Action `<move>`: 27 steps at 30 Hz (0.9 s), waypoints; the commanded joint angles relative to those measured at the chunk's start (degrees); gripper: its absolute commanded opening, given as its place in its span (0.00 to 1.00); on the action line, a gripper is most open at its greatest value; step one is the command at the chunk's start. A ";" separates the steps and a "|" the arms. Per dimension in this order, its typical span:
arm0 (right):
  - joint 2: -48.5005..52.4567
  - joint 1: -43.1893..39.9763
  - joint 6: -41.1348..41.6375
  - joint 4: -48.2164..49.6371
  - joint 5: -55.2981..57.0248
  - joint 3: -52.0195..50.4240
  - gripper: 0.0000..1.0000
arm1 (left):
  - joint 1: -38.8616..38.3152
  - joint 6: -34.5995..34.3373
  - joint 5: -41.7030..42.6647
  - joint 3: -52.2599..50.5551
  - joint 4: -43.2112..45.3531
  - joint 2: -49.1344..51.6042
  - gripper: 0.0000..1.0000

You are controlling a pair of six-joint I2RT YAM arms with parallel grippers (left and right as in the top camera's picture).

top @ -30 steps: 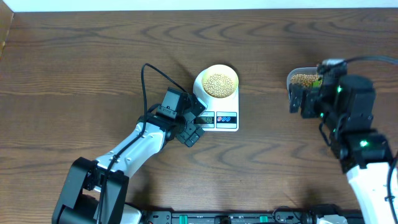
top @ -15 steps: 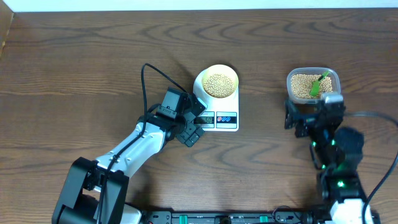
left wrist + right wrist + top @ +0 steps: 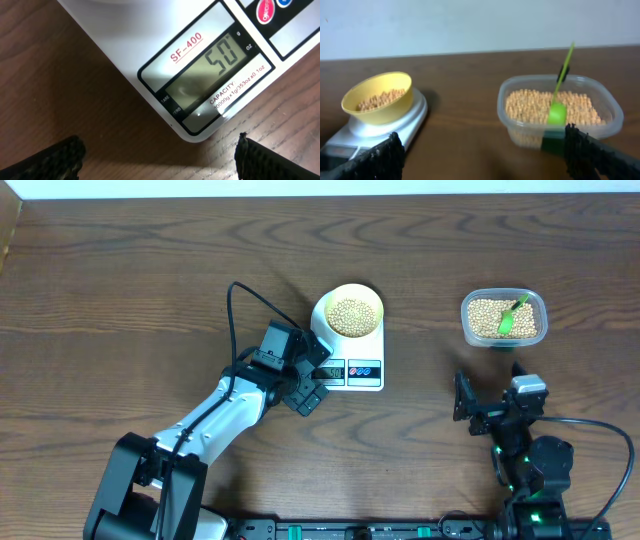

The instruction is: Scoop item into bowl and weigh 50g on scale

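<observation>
Right pincer [image 3: 488, 392] has retreated, gaping, empty; left pincer [image 3: 160, 160] also gaping, empty; scale [image 3: 150, 45] partly cropped.

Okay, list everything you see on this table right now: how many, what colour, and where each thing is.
table: one, dark brown wood, under everything
scale: one, white, middle of the table; its display reads 50
bowl: one, pale yellow, on the scale's platform
beans: many, tan, some in the bowl, more in the container
container: one, clear plastic, right of the scale and apart from it
scoop: one, green, standing in the container's beans
left hand: one, black, open and empty, beside the scale's display corner
right hand: one, black, open and empty, on the robot's side of the container, not touching it
</observation>
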 commanded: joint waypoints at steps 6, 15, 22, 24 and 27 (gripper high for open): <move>-9.25 -0.39 2.01 -12.68 -0.13 -0.07 0.99 | 0.17 1.01 -0.52 -0.04 -0.13 0.70 0.98; -12.74 -0.33 2.01 -16.37 0.07 -0.07 0.99 | 0.17 1.01 -0.50 -0.04 -0.13 0.70 0.98; -13.07 2.69 2.01 -16.37 0.07 -0.07 0.99 | 0.17 1.01 -0.52 -0.04 -0.13 0.70 0.98; -12.96 4.04 2.01 -16.35 0.07 -0.07 0.99 | 0.17 1.01 -0.52 -0.04 -0.13 0.70 0.98; -12.68 5.16 2.01 -16.31 0.04 -0.07 0.99 | 0.17 1.01 -0.52 -0.04 -0.13 0.70 0.98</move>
